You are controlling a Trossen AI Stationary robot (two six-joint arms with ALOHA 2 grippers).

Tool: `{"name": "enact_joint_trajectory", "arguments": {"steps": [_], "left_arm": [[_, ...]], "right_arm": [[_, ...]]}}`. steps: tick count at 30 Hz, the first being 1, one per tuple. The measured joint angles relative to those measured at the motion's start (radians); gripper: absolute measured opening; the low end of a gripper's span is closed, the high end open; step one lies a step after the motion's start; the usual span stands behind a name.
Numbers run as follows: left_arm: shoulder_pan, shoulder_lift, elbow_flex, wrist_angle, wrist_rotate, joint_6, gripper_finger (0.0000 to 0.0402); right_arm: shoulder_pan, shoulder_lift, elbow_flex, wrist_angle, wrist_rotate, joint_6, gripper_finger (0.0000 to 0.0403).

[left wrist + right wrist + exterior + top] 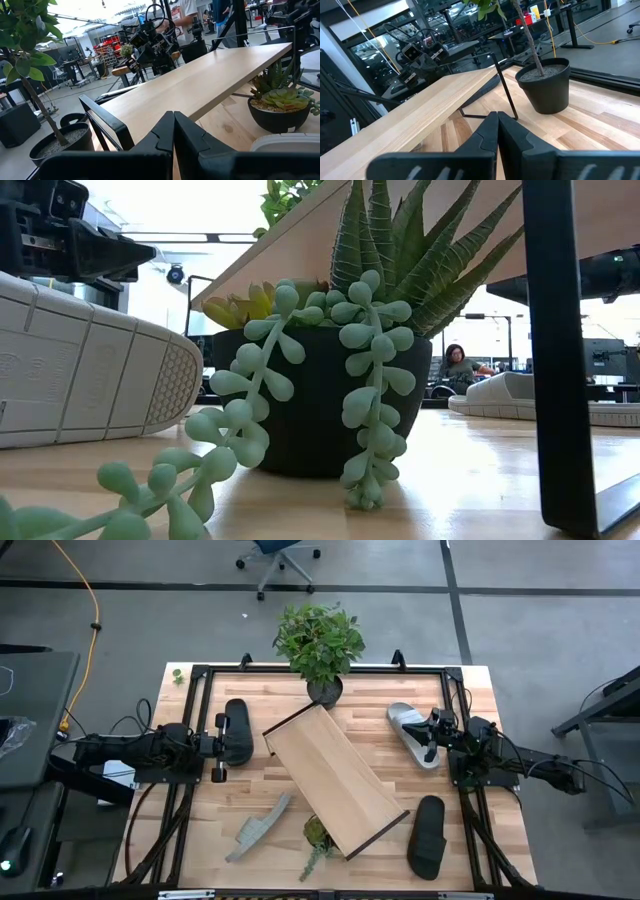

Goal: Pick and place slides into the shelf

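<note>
The shelf (pixel 335 778), a light-wood board on thin dark frame legs, stands slantwise mid-table. One black slide (pixel 237 730) lies flat on the left, with my left gripper (pixel 218 745) right beside it, fingers shut (pixel 173 131). A grey slide (pixel 412 733) lies on the far right. My right gripper (pixel 432 736) hovers over that slide's right edge, shut (pixel 497 129). Both wrist views hide the slide nearest their own gripper. The second black slide (pixel 427 836) lies near right. The second grey slide (pixel 260 826) rests on its side near left, its sole (pixel 90 360) facing the low camera.
A tall potted plant (pixel 320 645) stands at the far edge behind the shelf. A small succulent pot (pixel 318 835) sits at the shelf's near-left side, partly under the board (pixel 320 380). Dark frame rails (pixel 300 668) border the tabletop. Bare wood shows between the shelf and the right-hand slides.
</note>
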Motion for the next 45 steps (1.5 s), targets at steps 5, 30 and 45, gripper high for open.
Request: {"name": "enact_joint_trajectory", "arguments": {"steps": [5,30,45], "left_arm": [[0.0,0.0,0.0,0.0,0.0,0.0,0.0001],[0.0,0.0,0.0,0.0,0.0,0.0,0.0001],[0.0,0.0,0.0,0.0,0.0,-0.071,0.0001]], "right_arm": [[0.0,0.0,0.0,0.0,0.0,0.0,0.0],[0.0,0.0,0.0,0.0,0.0,0.0,0.0],[0.0,0.0,0.0,0.0,0.0,0.0,0.0]]}}
